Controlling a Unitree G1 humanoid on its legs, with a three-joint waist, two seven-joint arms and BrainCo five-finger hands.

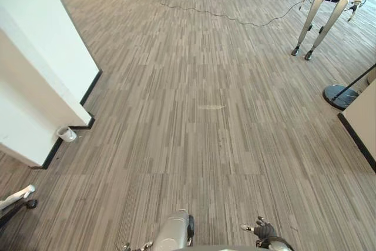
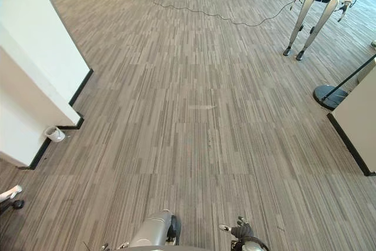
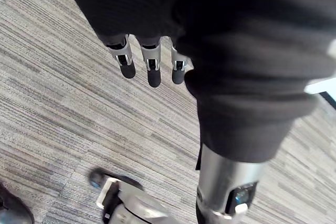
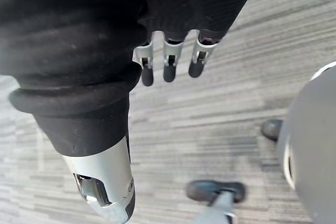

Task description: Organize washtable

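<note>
Both my hands hang low over a grey striped carpet floor [image 1: 200,121]. My left hand [image 3: 152,69] has straight, relaxed fingers with nothing in them, and its fingertips [image 1: 145,244] show at the bottom edge of the eye views. My right hand [image 4: 169,66] is also open and empty; it sits at the bottom right of the left eye view [image 1: 263,230], fingers spread.
A white wall corner [image 1: 41,69] juts in on the left, with a small white cup [image 1: 66,134] on the floor at its base. Another robot's legs [image 1: 320,22] stand far right. A black stand base [image 1: 339,96] and a white panel [image 1: 364,116] are at right. A cable [image 1: 223,13] lies far ahead.
</note>
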